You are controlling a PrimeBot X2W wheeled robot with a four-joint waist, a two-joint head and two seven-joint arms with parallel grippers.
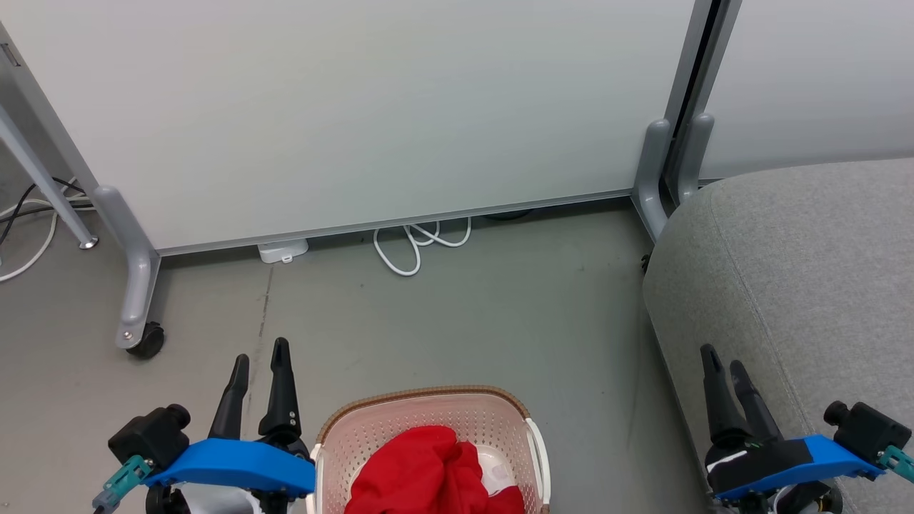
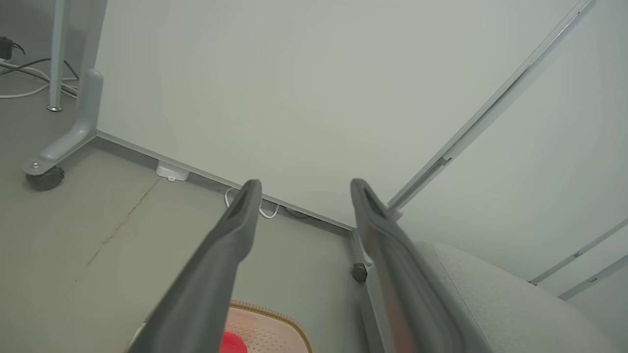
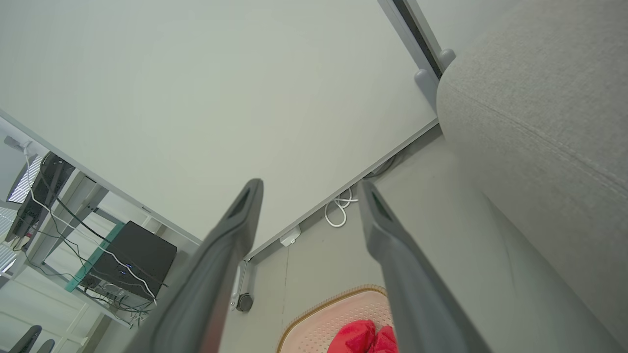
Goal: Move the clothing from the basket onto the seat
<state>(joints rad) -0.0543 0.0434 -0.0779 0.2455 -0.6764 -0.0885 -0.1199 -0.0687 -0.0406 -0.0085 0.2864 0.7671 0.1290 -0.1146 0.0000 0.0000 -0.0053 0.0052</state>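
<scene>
Grey floor (image 1: 464, 307) before a pale wheeled partition (image 1: 357, 107); opening stage of the transfer. Bright red clothing (image 1: 428, 467), soft and crumpled into a loose mound with a patch of white at its right side, lies inside the basket (image 1: 428, 391). This is a cream perforated plastic tub with rounded corners, a brown woven-look rim and a white side handle, standing on the floor at the bottom centre of the head view. Left gripper (image 1: 261, 351) hovers just beside the basket's left edge. Right gripper (image 1: 721, 358) shows against the left edge of the seat (image 1: 800, 271), a large grey upholstered cushion with rounded edges and a stitched seam, to the basket's right and apart from it. Both have their long dark fingers spread wide and carry nothing. Judged stage: no garment is lifted yet, so the reach has yet to begin. The next move likely calls for lowering one gripper into the basket and pinching a raised fold, since limp fabric will sag and trail.
</scene>
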